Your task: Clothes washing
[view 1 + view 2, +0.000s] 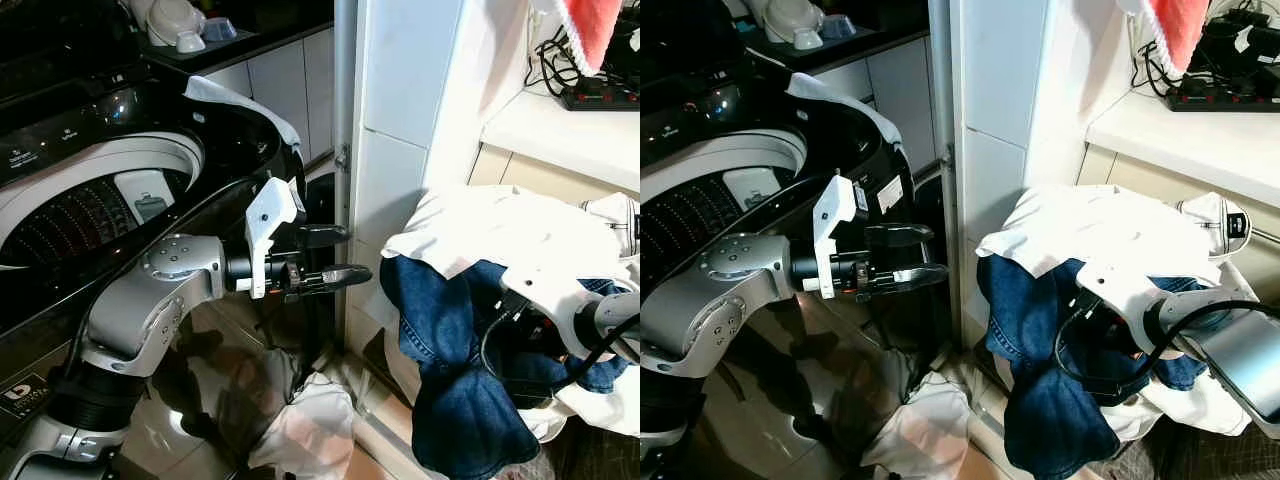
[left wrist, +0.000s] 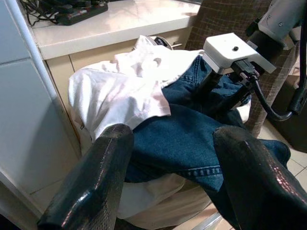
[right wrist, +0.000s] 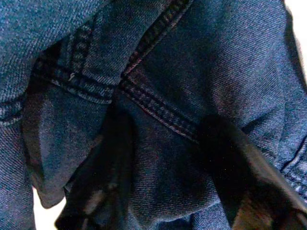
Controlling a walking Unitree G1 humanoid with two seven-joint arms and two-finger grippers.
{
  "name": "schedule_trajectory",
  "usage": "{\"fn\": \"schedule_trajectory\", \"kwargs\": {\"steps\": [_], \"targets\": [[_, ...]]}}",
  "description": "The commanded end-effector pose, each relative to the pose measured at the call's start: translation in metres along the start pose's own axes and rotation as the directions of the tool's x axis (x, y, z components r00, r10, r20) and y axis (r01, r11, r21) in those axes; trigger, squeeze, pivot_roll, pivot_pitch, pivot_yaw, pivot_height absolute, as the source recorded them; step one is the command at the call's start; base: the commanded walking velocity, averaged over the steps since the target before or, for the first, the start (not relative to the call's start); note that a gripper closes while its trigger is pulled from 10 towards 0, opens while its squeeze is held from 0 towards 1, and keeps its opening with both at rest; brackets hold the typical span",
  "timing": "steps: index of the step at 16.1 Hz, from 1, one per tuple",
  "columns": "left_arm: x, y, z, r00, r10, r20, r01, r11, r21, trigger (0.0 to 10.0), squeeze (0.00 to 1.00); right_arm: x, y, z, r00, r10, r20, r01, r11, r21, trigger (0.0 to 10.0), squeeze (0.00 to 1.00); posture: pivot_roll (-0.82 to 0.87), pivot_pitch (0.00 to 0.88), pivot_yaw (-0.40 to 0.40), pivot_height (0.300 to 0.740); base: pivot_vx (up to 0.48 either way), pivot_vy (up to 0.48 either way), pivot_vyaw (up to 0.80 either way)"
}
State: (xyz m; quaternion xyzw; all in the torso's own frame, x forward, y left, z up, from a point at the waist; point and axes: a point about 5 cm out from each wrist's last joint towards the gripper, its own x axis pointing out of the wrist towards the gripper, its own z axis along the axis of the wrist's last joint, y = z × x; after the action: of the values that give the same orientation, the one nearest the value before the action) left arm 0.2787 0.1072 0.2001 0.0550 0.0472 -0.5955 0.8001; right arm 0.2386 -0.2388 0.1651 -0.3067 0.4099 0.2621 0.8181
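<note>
Right tool (image 3: 163,191) open at one denim garment (image 1: 460,340); left tool (image 1: 335,255) spread, empty.

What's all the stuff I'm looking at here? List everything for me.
Washer: one, black with white drum rim, lid open, at the robot's left.
Jeans: one, blue, draped over the laundry pile at right.
White garment: one, white, on top of the pile.
Cloth on floor: one, white, below the washer.
Power strip: one, black, on the counter at right.
Red cloth: one, hanging above the counter.
Left gripper: black fingers apart, held out beside the washer, empty.
Right gripper: fingers pushed into the jeans.
</note>
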Motion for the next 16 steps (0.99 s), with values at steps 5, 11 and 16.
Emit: {"fn": "schedule_trajectory", "kwargs": {"steps": [5, 11, 16], "targets": [[0.001, -0.002, 0.002, 1.0, -0.018, 0.011, 0.018, 1.0, 0.006, 10.0, 0.0, -0.004, -0.01, 0.002, 0.999, -0.03, 0.02, 0.03, 0.999, 0.015, 0.0, 0.0, -0.03, 0.0, 0.076, 0.74, 0.0, 0.0, 0.0], [0.002, -0.001, 0.001, 1.0, -0.007, 0.011, 0.007, 1.0, 0.005, 10.0, 0.0, -0.014, -0.015, 0.008, 0.996, -0.015, 0.085, 0.011, 0.999, 0.04, 0.0, 0.0, -0.03, 0.0, 0.077, 0.74, 0.0, 0.0, 0.0], [-0.001, 0.002, 0.004, 1.0, 0.007, 0.026, -0.008, 1.0, 0.013, 10.0, 0.0, -0.077, -0.052, 0.041, 0.913, -0.091, 0.397, 0.032, 0.988, 0.153, 0.0, 0.0, -0.03, 0.0, 0.08, 0.74, 0.0, 0.0, 0.0]]}}
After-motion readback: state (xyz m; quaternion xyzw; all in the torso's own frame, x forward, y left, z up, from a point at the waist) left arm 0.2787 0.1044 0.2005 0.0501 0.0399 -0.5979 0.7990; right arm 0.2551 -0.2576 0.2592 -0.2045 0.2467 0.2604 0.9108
